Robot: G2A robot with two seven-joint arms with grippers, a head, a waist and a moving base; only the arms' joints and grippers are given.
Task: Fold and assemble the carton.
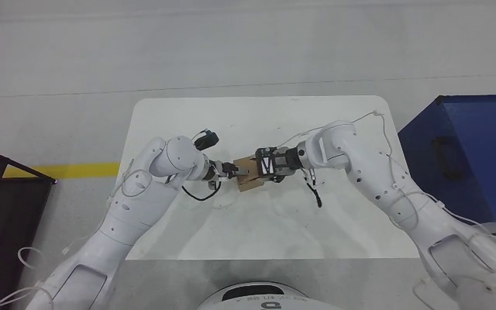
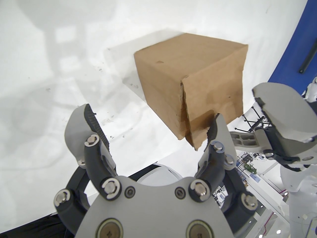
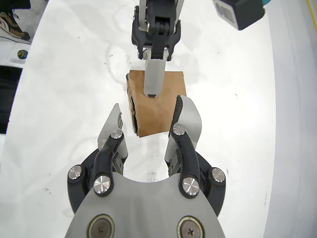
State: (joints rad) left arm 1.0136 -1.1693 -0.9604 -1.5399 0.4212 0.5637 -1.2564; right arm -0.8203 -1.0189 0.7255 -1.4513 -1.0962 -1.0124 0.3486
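A small brown carton [image 1: 248,183] stands closed into a cube near the middle of the white table [image 1: 194,225], between both grippers. My left gripper [image 2: 153,125] is open. One of its fingers [image 2: 218,130] touches the loose flap edge on the carton [image 2: 188,82]. In the right wrist view that left finger [image 3: 153,80] lies across the carton's top face. My right gripper [image 3: 148,117] is partly open and opening, just off the near end of the carton [image 3: 158,110], with neither pad against it. From above, the left gripper [image 1: 230,169] and right gripper [image 1: 267,164] face each other.
A blue bin [image 1: 465,147] stands off the table's right side. A black frame [image 1: 19,209] sits on the floor at the left. A dark cable [image 1: 314,190] hangs from the right wrist. Bare tabletop surrounds the carton.
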